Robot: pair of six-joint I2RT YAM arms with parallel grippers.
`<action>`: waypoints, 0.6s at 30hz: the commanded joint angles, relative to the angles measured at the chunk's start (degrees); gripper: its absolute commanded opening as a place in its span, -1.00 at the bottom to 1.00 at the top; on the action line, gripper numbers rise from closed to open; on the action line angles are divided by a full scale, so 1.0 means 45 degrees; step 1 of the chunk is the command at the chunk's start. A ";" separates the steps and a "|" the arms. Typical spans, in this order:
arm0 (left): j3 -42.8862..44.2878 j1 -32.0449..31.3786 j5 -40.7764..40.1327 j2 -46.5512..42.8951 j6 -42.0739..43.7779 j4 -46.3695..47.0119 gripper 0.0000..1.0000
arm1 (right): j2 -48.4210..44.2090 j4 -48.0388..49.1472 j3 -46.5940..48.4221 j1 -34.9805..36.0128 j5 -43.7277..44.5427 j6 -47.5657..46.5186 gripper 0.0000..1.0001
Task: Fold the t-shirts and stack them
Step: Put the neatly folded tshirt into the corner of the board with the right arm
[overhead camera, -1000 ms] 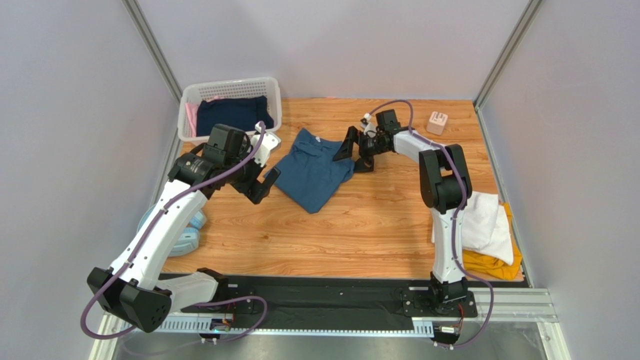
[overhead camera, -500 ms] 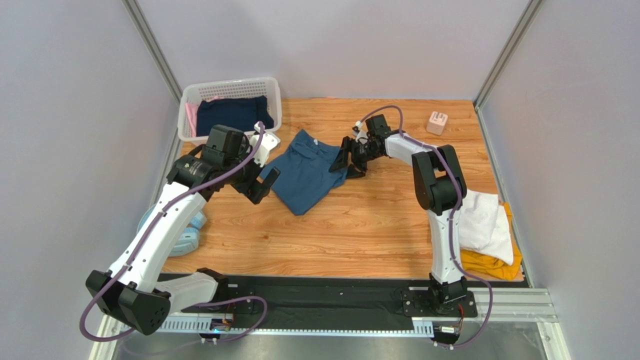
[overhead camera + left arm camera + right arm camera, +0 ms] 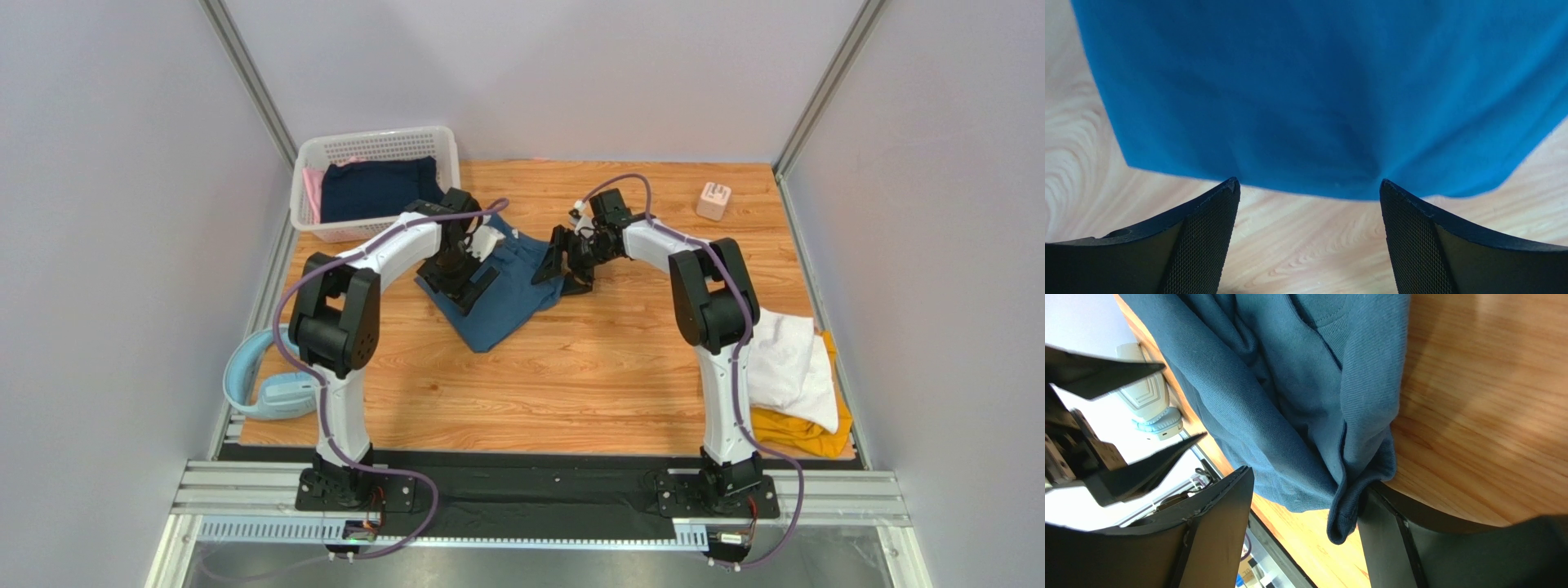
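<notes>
Both pincers spread open at the teal t-shirt (image 3: 509, 306), far-centre on the counter (image 3: 589, 368).

From above, the left pincer (image 3: 464, 272) hangs over the rumpled tee's left part and the right pincer (image 3: 562, 260) sits at its right edge. A white basket (image 3: 368, 147) stands far left, and a white t-shirt (image 3: 785, 349) lies on a mustard t-shirt (image 3: 791, 431) near right. In the left wrist view, the fingers are wide apart and the tee's edge runs just past their tips, ungripped. In the right wrist view, the fingers are parted and a bunched fold hangs between them against one finger.
</notes>
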 commanded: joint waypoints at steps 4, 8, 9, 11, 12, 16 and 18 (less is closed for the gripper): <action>0.2022 0.0000 -0.0218 0.0930 -0.0010 -0.0141 0.78 | 0.0316 -0.0813 -0.0802 0.0333 0.1930 -0.0259 0.34; 0.2237 0.0000 -0.0179 0.1360 0.0029 -0.0141 0.77 | 0.0315 -0.0735 -0.0666 0.0508 0.1697 -0.0200 0.34; 0.2257 -0.0019 -0.0160 0.1457 0.0049 -0.0122 0.77 | 0.0354 -0.0735 -0.0646 0.0528 0.1618 -0.0181 0.34; 0.2257 -0.0019 -0.0120 0.1535 0.0049 -0.0122 0.77 | 0.0316 -0.0677 -0.0607 0.0626 0.1501 -0.0083 0.35; 0.2257 -0.0038 -0.0101 0.1555 0.0068 -0.0122 0.77 | 0.0277 -0.0618 -0.0626 0.0626 0.1461 -0.0044 0.36; 0.2296 -0.0117 -0.0082 0.1653 0.0069 -0.0122 0.76 | 0.0179 -0.0462 -0.0762 0.0762 0.1325 0.0092 0.39; 0.2276 -0.0233 -0.0023 0.1711 0.0068 -0.0161 0.76 | 0.0120 -0.0229 -0.0899 0.0840 0.1246 0.0190 0.43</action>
